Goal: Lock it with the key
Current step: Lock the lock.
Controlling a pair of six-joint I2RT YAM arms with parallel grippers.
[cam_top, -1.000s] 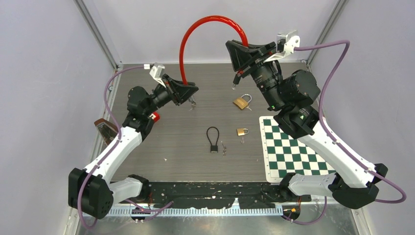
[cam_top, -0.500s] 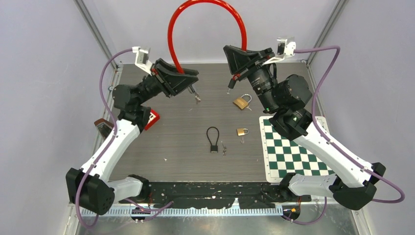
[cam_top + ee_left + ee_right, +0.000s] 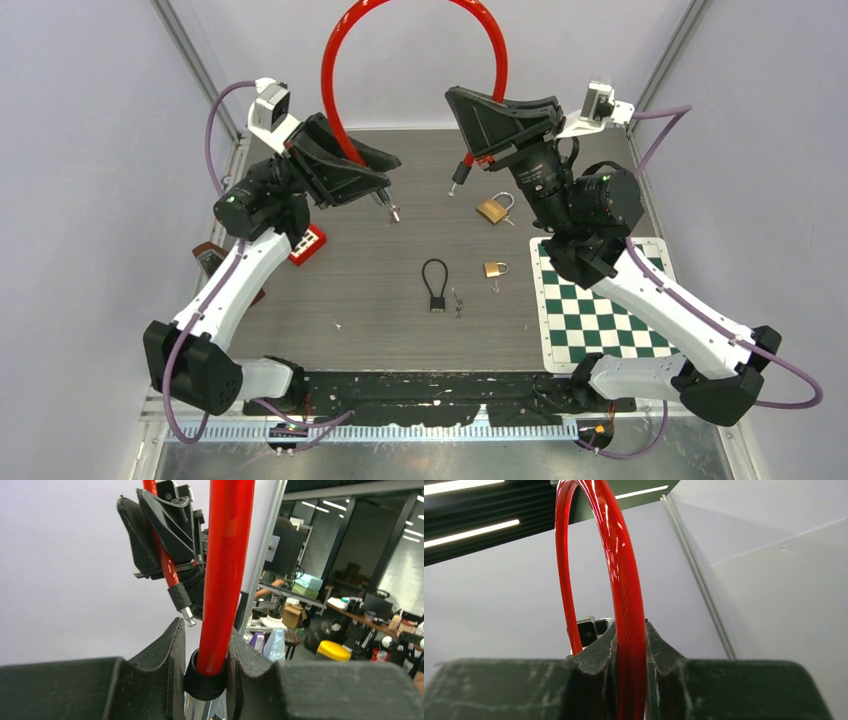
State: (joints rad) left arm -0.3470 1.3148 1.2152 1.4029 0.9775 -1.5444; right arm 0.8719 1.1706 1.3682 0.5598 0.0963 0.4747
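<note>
A red cable (image 3: 335,55) arches high over the table, held by both grippers. My left gripper (image 3: 365,170) is shut on the black collar (image 3: 204,680) at one end of the red cable (image 3: 227,555); a metal lock barrel sticks out below it. My right gripper (image 3: 487,105) is shut on the red cable (image 3: 624,580) near its other end, whose black tip with a metal pin (image 3: 458,180) hangs free. That pin (image 3: 188,616) also shows in the left wrist view. Small keys (image 3: 458,303) lie on the table.
On the table lie a black cable padlock (image 3: 435,283), a small brass padlock (image 3: 494,268) and a larger brass padlock (image 3: 492,209). A red block (image 3: 307,243) sits under the left arm. A green checkered mat (image 3: 600,305) lies at the right.
Both grippers have lifted with the red cable, so the arch stands taller. The left gripper has moved up and back, uncovering the red block beneath it.
</note>
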